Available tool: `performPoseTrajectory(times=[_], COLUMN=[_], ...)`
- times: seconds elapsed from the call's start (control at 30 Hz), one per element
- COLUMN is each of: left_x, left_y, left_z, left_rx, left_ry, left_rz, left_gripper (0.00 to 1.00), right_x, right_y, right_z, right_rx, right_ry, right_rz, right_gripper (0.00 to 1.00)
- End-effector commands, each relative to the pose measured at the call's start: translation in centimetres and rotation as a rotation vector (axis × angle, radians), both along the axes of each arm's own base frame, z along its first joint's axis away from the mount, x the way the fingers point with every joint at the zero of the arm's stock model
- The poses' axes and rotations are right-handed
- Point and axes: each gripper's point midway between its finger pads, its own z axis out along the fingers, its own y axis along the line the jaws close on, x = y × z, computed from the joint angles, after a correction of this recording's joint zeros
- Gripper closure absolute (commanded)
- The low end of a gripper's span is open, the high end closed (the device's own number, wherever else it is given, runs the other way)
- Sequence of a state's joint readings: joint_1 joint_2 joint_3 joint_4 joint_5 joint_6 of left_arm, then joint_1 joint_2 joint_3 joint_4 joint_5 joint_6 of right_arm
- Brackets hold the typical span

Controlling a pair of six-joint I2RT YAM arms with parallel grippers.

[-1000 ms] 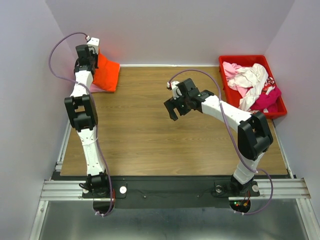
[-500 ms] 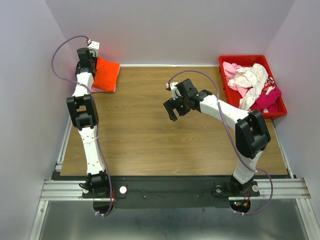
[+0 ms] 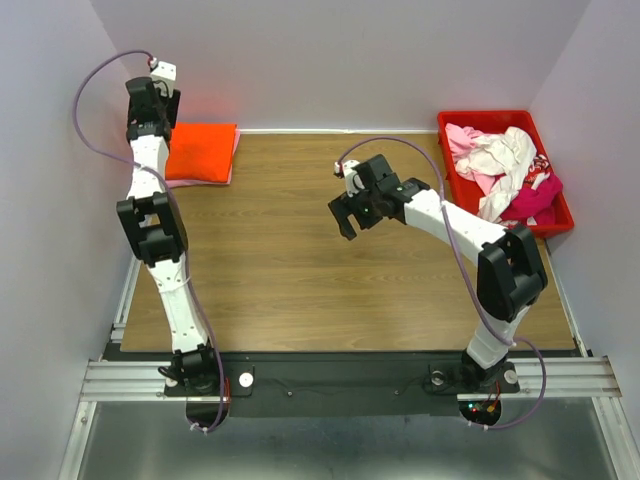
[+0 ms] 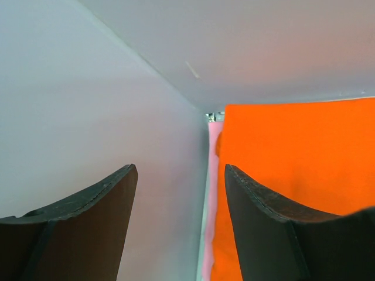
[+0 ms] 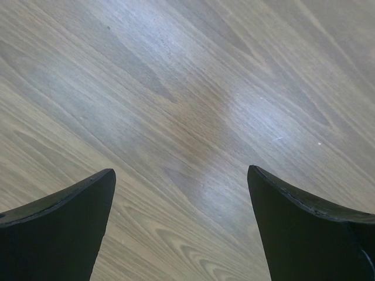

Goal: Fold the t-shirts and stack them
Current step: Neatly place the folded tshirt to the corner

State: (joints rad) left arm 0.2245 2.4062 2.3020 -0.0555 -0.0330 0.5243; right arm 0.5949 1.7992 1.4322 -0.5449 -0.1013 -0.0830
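Between pale walls [image 3: 350,60], wooden table [image 3: 290,270] bears orange t-shirt [image 3: 200,152]; both arms' jaws spread.

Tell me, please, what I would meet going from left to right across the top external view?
Left fingers → folded orange t-shirt → right fingers → red crate holding loose t-shirts.

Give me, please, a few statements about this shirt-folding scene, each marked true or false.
1. The orange t-shirt lies folded at the table's far-left corner. True.
2. The left fingers are clamped on it. False: they stand open, holding nothing.
3. The right fingers hang open over bare wood. True.
4. The red crate is empty. False: it holds crumpled t-shirts, white, pink and magenta.
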Motion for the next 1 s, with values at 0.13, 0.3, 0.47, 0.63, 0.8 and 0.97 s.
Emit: performPoseTrajectory(times=[0.13,0.3,0.47,0.63,0.8,0.97], left_x=[-7.1,-11.4,-15.9,-21.3,-26.5,-30.7], left_y=[-4.4,-8.0,-12.0,-16.3,-20.2,-23.8], left_z=[15.0,17.8,18.2,16.0,12.6,6.3], left_rx=[-0.055,-0.17,-0.307,-0.346,-0.316,-0.372], left_ry=[-0.14,-0.104,-0.051,0.035,0.11,0.204], left_rz=[-0.147,-0.252,-0.362,-0.465,-0.464,-0.485], left_gripper=[0.24,0.02,0.01,0.01,0.01,0.01], right_x=[0.4,0.5,-0.2,-0.8,-2.0,-5.8], right_y=[-1.9,-4.0,-5.8,-9.6,-13.6,-15.1], right_z=[6.4,8.2,9.1,8.9,7.9,5.8], right_rx=[0.066,0.117,0.154,0.208,0.226,0.307], right_ry=[-0.142,-0.155,-0.149,-0.097,-0.059,0.056], right_rz=[-0.038,-0.084,-0.12,-0.221,-0.306,-0.348], right_gripper=[0.0,0.0,0.0,0.0,0.0,0.0])
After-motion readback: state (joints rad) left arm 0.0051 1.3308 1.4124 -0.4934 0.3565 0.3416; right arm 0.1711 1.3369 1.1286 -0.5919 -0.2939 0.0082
